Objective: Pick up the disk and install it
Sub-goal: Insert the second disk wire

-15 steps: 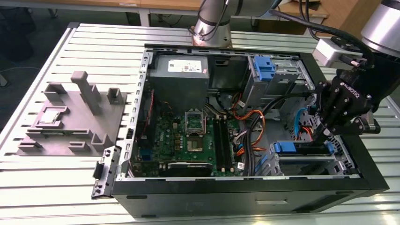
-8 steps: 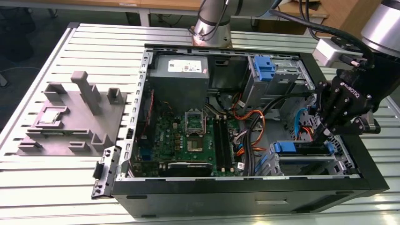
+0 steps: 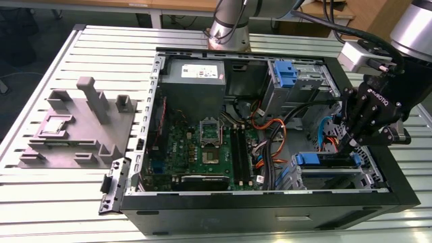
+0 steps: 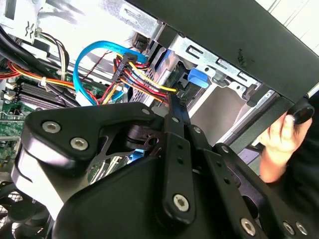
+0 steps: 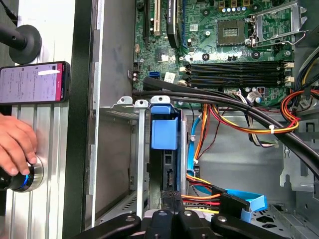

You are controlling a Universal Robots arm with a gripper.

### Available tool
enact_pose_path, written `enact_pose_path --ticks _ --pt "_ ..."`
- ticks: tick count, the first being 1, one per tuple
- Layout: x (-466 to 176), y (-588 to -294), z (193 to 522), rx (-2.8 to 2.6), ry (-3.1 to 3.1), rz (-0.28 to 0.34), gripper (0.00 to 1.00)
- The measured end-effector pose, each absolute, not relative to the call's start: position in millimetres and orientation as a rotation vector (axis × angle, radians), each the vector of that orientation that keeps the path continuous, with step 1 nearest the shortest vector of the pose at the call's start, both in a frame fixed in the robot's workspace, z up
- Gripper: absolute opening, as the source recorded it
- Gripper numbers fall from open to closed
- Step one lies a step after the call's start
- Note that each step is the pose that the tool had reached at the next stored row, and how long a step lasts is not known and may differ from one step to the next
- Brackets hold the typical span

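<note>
The disk stands on edge in the drive bay at the case's front corner, its blue carrier tab at the far end. In the exterior view its blue frame shows in the bay at the exterior view's right. My gripper is right at the disk's near end, fingers together with no gap showing. Its tips reach into the bay beside the blue tab. In the exterior view the gripper hangs just above the bay.
Orange, red, yellow and blue cables run close beside the bay. The motherboard covers part of the case floor. A grey fixture sits at the exterior view's left. A person's hand rests on a knob outside the case, near a phone.
</note>
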State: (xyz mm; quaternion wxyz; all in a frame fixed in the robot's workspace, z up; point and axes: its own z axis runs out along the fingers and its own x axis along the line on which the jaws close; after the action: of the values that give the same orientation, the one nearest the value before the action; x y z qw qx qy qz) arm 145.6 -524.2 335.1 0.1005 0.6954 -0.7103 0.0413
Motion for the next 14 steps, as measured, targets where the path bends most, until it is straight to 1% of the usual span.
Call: enact_pose_path --ticks 7,10,14 --pt "145.7 -524.3 335.0 2.056 -2.101 0.125 0.1" --pt "144.0 -524.2 334.9 2.064 -2.113 0.147 0.1" --pt "143.2 -524.2 339.7 2.065 -2.115 0.152 0.1"
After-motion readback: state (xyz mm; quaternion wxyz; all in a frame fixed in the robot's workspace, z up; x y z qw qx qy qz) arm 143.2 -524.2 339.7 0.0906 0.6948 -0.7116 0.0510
